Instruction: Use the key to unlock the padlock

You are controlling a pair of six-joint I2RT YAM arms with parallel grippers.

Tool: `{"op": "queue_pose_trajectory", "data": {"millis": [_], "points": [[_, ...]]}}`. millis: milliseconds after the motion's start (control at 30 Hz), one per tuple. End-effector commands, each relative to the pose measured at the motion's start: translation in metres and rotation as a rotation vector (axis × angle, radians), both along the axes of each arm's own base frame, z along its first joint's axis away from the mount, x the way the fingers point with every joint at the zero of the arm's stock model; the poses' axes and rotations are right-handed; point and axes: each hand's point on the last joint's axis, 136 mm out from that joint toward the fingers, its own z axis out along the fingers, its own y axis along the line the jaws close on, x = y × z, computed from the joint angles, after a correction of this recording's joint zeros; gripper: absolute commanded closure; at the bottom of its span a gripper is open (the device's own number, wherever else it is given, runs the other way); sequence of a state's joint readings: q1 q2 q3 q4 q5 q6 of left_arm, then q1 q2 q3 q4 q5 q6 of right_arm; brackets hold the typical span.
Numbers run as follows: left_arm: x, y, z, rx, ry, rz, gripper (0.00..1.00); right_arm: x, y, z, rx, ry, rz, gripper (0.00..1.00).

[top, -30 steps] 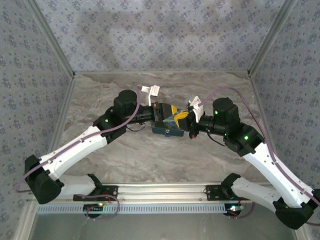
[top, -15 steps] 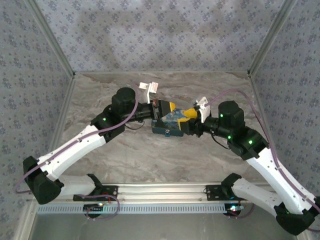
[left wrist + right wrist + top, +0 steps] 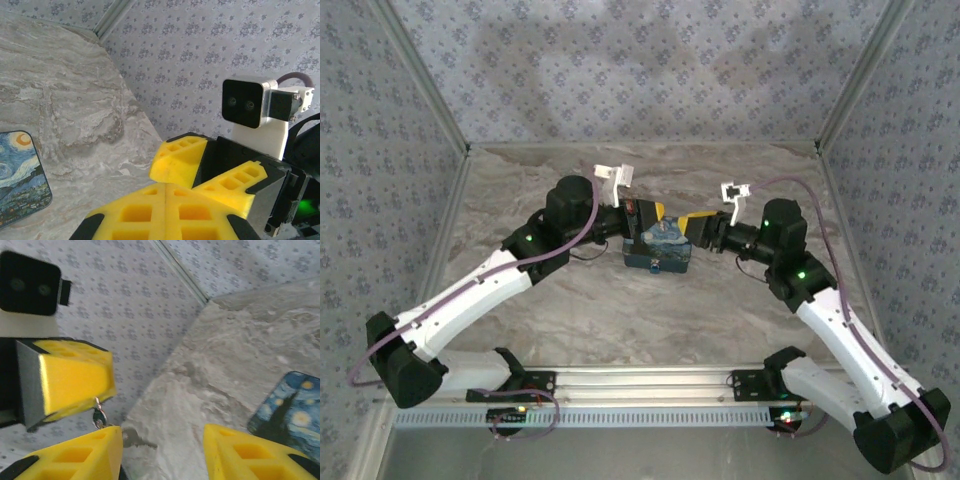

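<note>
On the left, the left tool (image 3: 650, 212) hangs above the far left corner of the starry-night box (image 3: 660, 252), which lies flat on the tabletop (image 3: 740, 330). Its yellow pads are pressed flush together, with no gap between them in its own wrist view. From the underside of its tip dangles a small metal ring (image 3: 99, 416), and below that the silver key (image 3: 136, 441) swings free in the air. The padlock itself I cannot make out. My guess is that it sits hidden in that pinch, since the ring must hang from something. To the right, the right tool (image 3: 690, 220) faces the left one almost tip to tip, fingers spread wide, with the key low by its left finger rather than centred in the gap. The risks come from that loose hang. A closing finger could knock the key aside and set it spinning, or clamp the ring instead of the key's head. The tools are so near that a small overshoot could bump them together, jar the left pinch and drop everything onto the box.
</note>
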State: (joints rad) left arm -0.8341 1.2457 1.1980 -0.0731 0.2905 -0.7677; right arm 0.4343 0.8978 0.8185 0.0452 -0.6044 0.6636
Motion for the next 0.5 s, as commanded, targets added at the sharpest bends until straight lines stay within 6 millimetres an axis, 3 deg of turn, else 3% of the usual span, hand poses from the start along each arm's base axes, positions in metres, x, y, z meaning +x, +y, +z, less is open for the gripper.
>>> {"op": "queue_pose_trajectory", "data": {"millis": [0, 267, 400, 467], "points": [[0.000, -0.003, 0.018, -0.045, -0.045, -0.002, 1.00, -0.006, 0.003, 0.032, 0.159, -0.026, 0.035, 0.48], [0.004, -0.003, 0.018, -0.083, -0.044, 0.017, 1.00, -0.010, 0.001, 0.034, 0.233, -0.029, 0.017, 0.47], [0.006, -0.007, 0.016, -0.084, -0.039, 0.014, 1.00, -0.004, -0.003, 0.024, 0.212, -0.016, -0.027, 0.30], [0.006, -0.008, 0.016, -0.091, -0.039, 0.015, 1.00, 0.002, -0.006, 0.019, 0.197, -0.009, -0.061, 0.29]]}}
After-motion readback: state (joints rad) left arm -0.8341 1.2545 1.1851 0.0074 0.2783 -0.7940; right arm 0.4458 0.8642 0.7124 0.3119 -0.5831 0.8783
